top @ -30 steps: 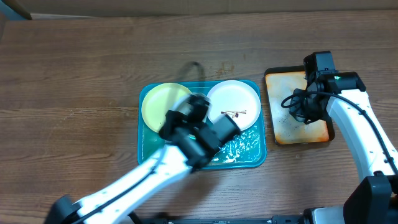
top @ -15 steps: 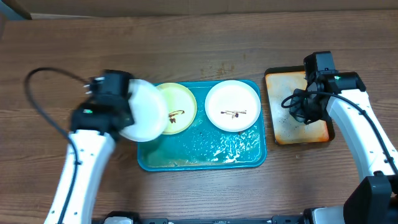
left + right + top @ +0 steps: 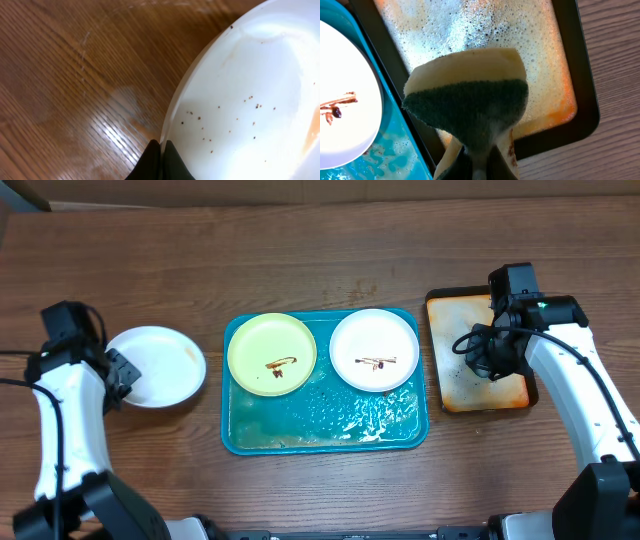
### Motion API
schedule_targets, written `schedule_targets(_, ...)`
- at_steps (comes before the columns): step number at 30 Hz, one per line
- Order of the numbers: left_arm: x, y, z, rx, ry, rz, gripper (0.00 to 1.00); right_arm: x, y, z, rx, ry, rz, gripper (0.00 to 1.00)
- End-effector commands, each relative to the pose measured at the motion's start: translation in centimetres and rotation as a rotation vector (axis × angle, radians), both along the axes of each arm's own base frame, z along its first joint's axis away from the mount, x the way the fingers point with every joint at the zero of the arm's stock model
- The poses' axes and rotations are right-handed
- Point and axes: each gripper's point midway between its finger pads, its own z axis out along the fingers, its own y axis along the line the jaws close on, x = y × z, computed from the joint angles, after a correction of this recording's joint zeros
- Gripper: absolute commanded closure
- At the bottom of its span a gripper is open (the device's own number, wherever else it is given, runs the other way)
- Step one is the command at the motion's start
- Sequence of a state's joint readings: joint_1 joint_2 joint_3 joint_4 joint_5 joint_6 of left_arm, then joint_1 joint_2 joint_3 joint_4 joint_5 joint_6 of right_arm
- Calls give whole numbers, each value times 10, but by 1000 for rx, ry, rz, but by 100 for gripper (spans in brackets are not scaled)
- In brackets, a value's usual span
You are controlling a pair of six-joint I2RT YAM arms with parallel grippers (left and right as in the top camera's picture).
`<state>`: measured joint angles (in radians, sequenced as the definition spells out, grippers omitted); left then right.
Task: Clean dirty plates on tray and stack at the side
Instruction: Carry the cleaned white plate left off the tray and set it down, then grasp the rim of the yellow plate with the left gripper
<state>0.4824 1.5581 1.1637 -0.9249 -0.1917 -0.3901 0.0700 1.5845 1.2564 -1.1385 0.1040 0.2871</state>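
Observation:
The teal tray (image 3: 330,428) sits mid-table and holds soapy water. On it are a yellow-green plate (image 3: 272,355) and a white plate (image 3: 374,350), each with a brown smear. A second white plate (image 3: 155,367) is held tilted above the wood left of the tray. My left gripper (image 3: 118,372) is shut on that plate's left rim. In the left wrist view the fingertips (image 3: 161,146) pinch the rim of this speckled plate (image 3: 250,100). My right gripper (image 3: 490,362) is shut on a yellow-and-green sponge (image 3: 470,100) above the orange tray.
A smaller orange, dark-rimmed tray (image 3: 452,320) with foam stands right of the teal tray; it also shows in the right wrist view (image 3: 520,40). That view also catches the teal tray's edge (image 3: 395,150) and the smeared white plate (image 3: 345,110).
My left arm has carried the white plate from over the tray leftward, lower but still above the table beside it. This uncovered the yellow-green plate. The right arm has not moved.

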Motion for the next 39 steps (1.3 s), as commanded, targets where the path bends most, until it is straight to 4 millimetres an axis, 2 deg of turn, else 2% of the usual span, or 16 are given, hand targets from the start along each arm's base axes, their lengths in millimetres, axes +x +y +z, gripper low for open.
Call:
schedule_targets(1, 2, 10, -12, -44, -2, 37, 96, 4, -2, 4, 1, -16, -3, 96)
schedule_targets(5, 3, 10, -28, -83, 27, 44, 94, 4, -2, 4, 1, -16, -3, 96)
schedule_targets(6, 3, 9, -30, -94, 27, 42, 88, 4, -2, 4, 1, -16, -2, 96)
schedule_targets(8, 6, 6, -31, -110, 16, 37, 70, 4, -2, 4, 1, -17, -3, 96)
schedule_targets(9, 7, 5, -30, -117, 9, 29, 66, 4, -2, 4, 1, -17, -2, 96)
schedule_targets(11, 14, -2, -29, -154, -20, -3, 57, 4, -2, 4, 1, -17, -2, 96)
schedule_targets(14, 28, -15, -21, -226, -86, -69, 53, 4, -2, 4, 1, -18, -2, 96)
schedule_targets(19, 72, -64, 15, -370, -290, -345, 48, 4, -2, 4, 1, -18, -2, 96)
schedule_targets(21, 89, -88, 30, -376, -351, -500, 47, 4, -2, 4, 1, -18, -2, 96)
schedule_targets(23, 99, -105, 34, -348, -365, -603, 48, 4, -2, 4, 1, -17, -2, 96)
schedule_targets(28, 119, -152, 32, -269, -357, -851, 49, 3, 1, 4, 17, -15, 1, 96)
schedule_targets(31, 131, -181, 27, -213, -343, -970, 45, 3, 2, 4, 20, -15, 1, 96)
schedule_targets(33, 137, -194, 22, -170, -323, -1020, 42, 3, 2, 4, 20, -15, 1, 96)
schedule_targets(39, 151, -215, 2, -63, -265, -1101, 40, 3, 2, 4, 20, -15, 1, 96)
